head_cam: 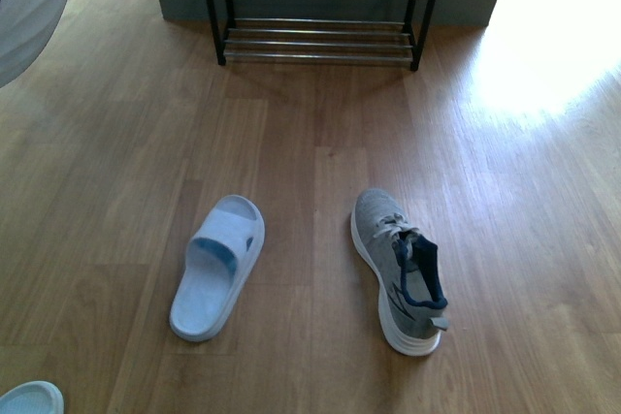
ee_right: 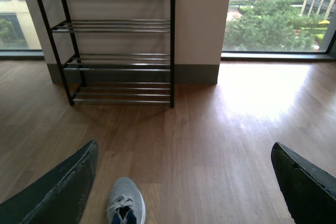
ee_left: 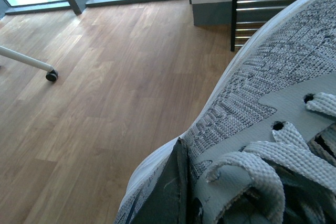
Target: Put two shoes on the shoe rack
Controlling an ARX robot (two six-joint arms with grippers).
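Note:
My left gripper (ee_left: 181, 195) is shut on a grey knit sneaker (ee_left: 262, 103), which fills its wrist view; one dark finger (ee_left: 165, 192) presses its side. The same shoe's pale sole shows at the front view's top left corner (head_cam: 29, 7), held high above the floor. A second grey sneaker (head_cam: 398, 269) with a navy collar lies on the floor right of centre, toe toward the shoe rack (head_cam: 320, 7). It also shows in the right wrist view (ee_right: 126, 203). My right gripper (ee_right: 184, 192) is open and empty above the floor, facing the rack (ee_right: 121, 40).
A pale blue slide (head_cam: 218, 264) lies left of the floor sneaker, and another slide's tip (head_cam: 29, 399) shows at the bottom left. A castor leg (ee_left: 51, 75) stands at the far left. The rack (ee_left: 268, 9) stands against a white wall with a grey skirting.

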